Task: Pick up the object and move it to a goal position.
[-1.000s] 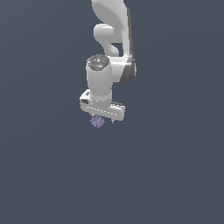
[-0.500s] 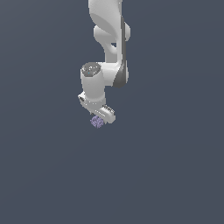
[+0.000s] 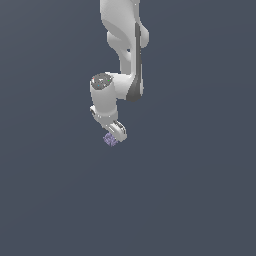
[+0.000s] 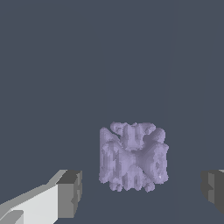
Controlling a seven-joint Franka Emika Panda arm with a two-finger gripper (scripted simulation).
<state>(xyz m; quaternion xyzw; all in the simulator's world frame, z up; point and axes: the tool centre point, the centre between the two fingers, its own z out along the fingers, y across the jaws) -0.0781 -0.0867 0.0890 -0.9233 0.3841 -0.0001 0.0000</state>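
The object (image 4: pixel 132 156) is a lumpy pale purple clump lying on the dark grey floor. In the wrist view it sits between my two dark-tipped fingers, with a gap on either side. One fingertip (image 4: pixel 70 193) is closer to it than the other (image 4: pixel 213 190). My gripper (image 4: pixel 141 193) is open and touches nothing. From the exterior view the white hand hangs straight down, the gripper (image 3: pixel 114 135) just above the object (image 3: pixel 110 140), which peeks out under the hand.
The white arm (image 3: pixel 125 45) comes down from the top of the exterior view. Plain dark grey floor (image 3: pixel 190 190) lies all around.
The hand has turned about its vertical axis and the arm has shifted toward the exterior view's left. The object lies where it was.
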